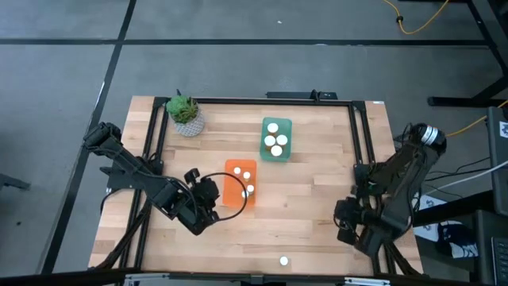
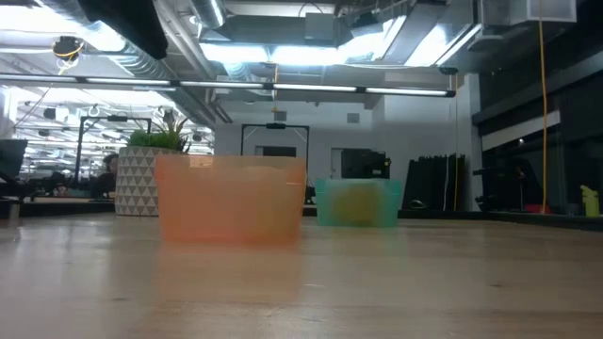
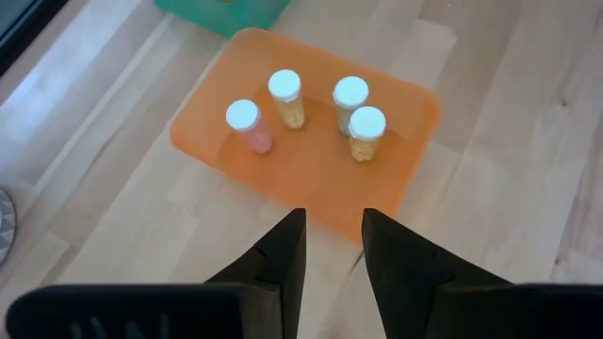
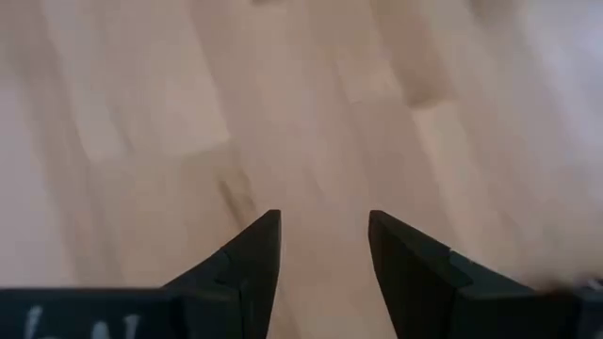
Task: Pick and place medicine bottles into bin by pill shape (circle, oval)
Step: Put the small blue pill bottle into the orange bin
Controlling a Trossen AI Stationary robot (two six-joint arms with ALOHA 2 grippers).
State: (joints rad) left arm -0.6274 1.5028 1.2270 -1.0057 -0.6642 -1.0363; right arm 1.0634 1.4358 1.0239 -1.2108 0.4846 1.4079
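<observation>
While the low view hides bottles, left fingers and right fingers gape, empty.

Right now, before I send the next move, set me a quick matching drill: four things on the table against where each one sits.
Things:
1. orange bin
2. green bin
3. lone bottle
4. potted plant

Places:
A. far left corner of the table
B. bare wood at the near edge
C. mid-table, holding four bottles, just ahead of the left tool
D. farther back, right of the plant, holding white-capped bottles

Pairs: 1-C, 2-D, 3-B, 4-A
</observation>
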